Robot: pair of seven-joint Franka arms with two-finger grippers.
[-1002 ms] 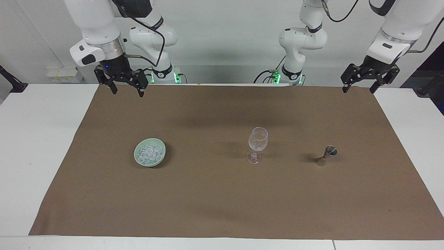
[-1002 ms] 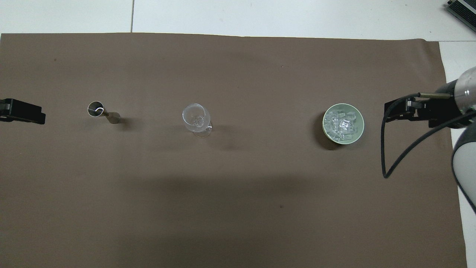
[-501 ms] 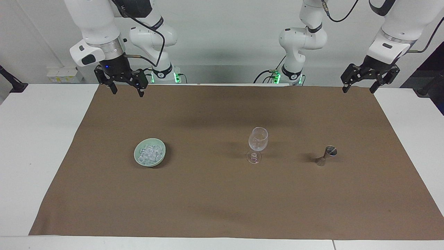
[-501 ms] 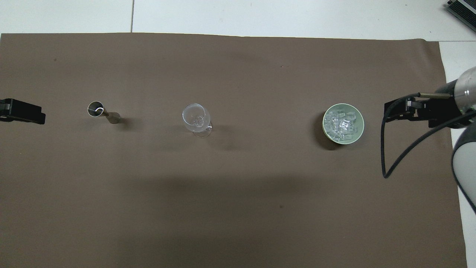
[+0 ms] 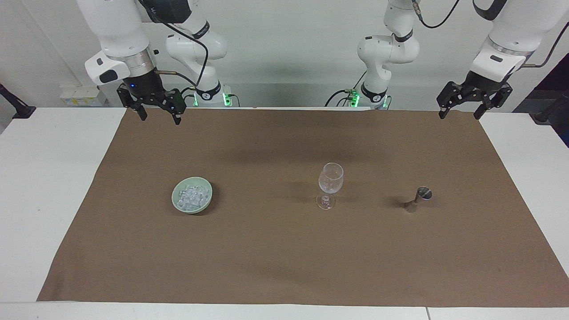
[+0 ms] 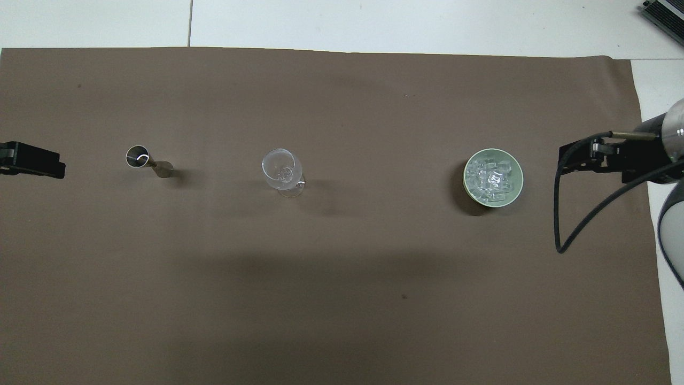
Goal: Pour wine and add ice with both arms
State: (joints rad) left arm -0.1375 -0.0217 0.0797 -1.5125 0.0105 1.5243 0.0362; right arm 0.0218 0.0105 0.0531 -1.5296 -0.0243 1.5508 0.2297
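Note:
Ice (image 5: 191, 195) fills a pale green bowl (image 5: 195, 211) on the brown cloth toward the right arm's end; from overhead the ice (image 6: 489, 175) glints inside the bowl (image 6: 517, 188). A clear stemmed glass (image 5: 330, 183) (image 6: 281, 169) stands upright mid-table. A small metal jigger (image 5: 418, 200) (image 6: 145, 161) stands toward the left arm's end; no wine shows. My right gripper (image 5: 160, 118) (image 6: 582, 159) hangs open and empty over the cloth's corner by its base. My left gripper (image 5: 459, 116) (image 6: 33, 163) waits open and empty over the other corner.
The brown cloth (image 5: 266, 253) covers most of the white table (image 5: 49, 178). Bowl, glass and jigger stand in one row across the middle, well apart. A black cable (image 6: 566, 224) loops down from the right arm.
The right gripper has drifted a little up and outward toward the right arm's end of the table. The left arm and the objects have not moved.

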